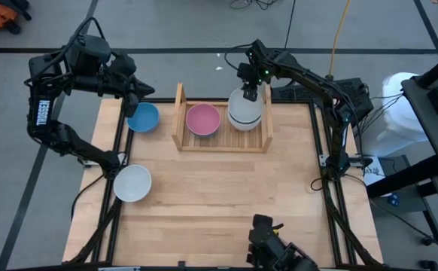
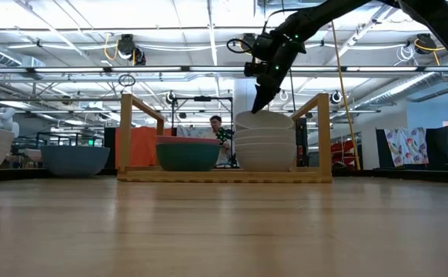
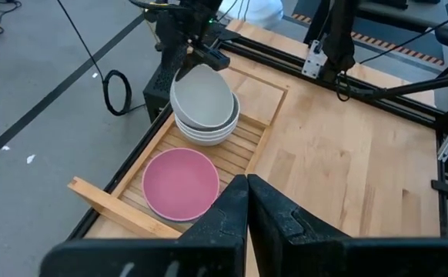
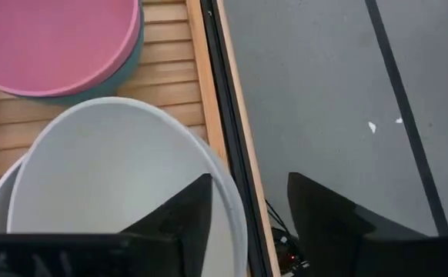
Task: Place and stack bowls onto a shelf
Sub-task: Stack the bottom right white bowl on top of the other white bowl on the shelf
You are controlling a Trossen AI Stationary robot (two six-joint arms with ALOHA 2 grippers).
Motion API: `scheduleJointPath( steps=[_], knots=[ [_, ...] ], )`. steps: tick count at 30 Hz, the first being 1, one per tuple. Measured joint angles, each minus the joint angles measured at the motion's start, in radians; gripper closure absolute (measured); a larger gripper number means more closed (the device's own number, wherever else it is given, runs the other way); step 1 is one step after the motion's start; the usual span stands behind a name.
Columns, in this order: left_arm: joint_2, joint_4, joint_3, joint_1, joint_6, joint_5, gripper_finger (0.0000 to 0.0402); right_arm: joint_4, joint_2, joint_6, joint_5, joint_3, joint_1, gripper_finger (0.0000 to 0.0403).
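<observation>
Right hand (image 1: 250, 93), fingers open, hovers over the white bowl stack (image 1: 245, 111) at upper centre; rigid, light, slippery bowls seem best pinched by the rim.

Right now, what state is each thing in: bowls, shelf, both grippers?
White bowl stack: on the shelf's right end, top bowl tilted, not seated.
Pink bowl: nested on a teal bowl, in the shelf's left half.
Blue bowl: upright on the table, left of the shelf.
Lone white bowl: upright on the table, near the left edge.
Shelf: upright, left slot taken.
Right gripper: open, over the stack's rim.
Left gripper: shut, empty.
</observation>
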Motion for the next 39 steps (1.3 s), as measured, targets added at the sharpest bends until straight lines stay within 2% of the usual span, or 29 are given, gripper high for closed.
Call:
scheduleJointPath(
  steps=[10,15,18,26,37,39],
  knots=[
    [0.0,0.0,0.0,0.0,-0.02,0.0,0.0392,-0.047,0.0,0.012,-0.003,0.0,0.003,0.0368],
    [0.0,0.0,0.0,0.0,-0.019,0.0,0.0392,-0.051,0.0,0.051,-0.003,0.0,0.007,0.0396],
    [0.0,0.0,0.0,0.0,-0.019,0.0,0.0392,-0.064,-0.002,0.069,-0.003,0.0,0.01,0.0388],
    [0.0,0.0,0.0,0.0,-0.019,0.0,0.0392,-0.076,-0.014,0.047,-0.003,0.0,0.041,0.0335],
    [0.0,0.0,0.0,0.0,-0.018,0.0,0.0392,-0.086,-0.047,-0.075,0.006,0.0,0.077,0.0256],
    [0.0,0.0,0.0,0.0,-0.018,0.0,0.0392,-0.077,-0.058,-0.082,0.035,0.0,0.084,0.0247]
  ],
)
